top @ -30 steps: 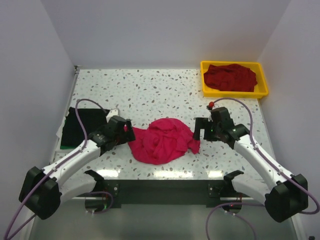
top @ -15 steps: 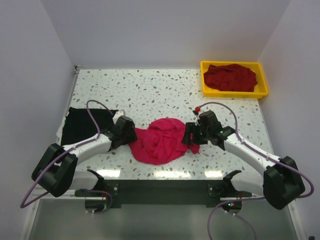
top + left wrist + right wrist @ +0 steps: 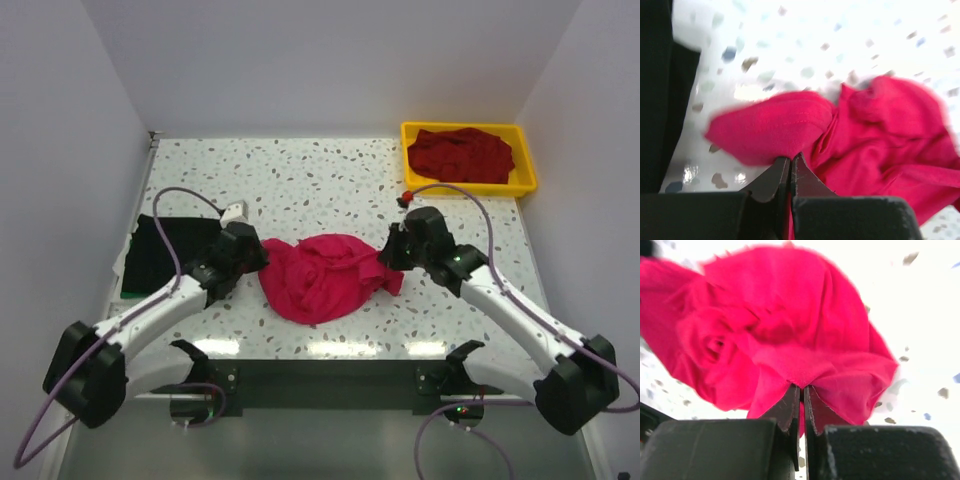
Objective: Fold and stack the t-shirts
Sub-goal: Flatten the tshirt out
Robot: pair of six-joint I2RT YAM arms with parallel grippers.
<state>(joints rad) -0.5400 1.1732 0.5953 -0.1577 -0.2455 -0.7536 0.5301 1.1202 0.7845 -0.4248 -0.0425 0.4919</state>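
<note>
The speckled counter [image 3: 300,170] carries everything, and the biggest thing on it is the pink-red t-shirt [image 3: 322,280], a crumpled heap between the two arms. A second ago both arms stood just off that heap, one at each side. Half a second ago they had closed in on its edges. Now the heap sits a touch farther from the arm bases, with its two side edges drawn up into peaks. I take that to mean the grab is made and the spreading-out is beginning; no fold exists yet.

By count there are three t-shirts. The pink-red one is in hand. A black t-shirt [image 3: 160,255] lies flat well to the left of the pink-red one. A maroon t-shirt [image 3: 460,153] lies bunched in the single yellow tray [image 3: 468,188], far behind and to the right of it.

There are two pincers. The left pincer [image 3: 790,165] is clamped on the pink-red shirt's left edge, with fabric pinched between its closed tips. The right pincer [image 3: 801,395] is likewise clamped on a fold at the right edge.
</note>
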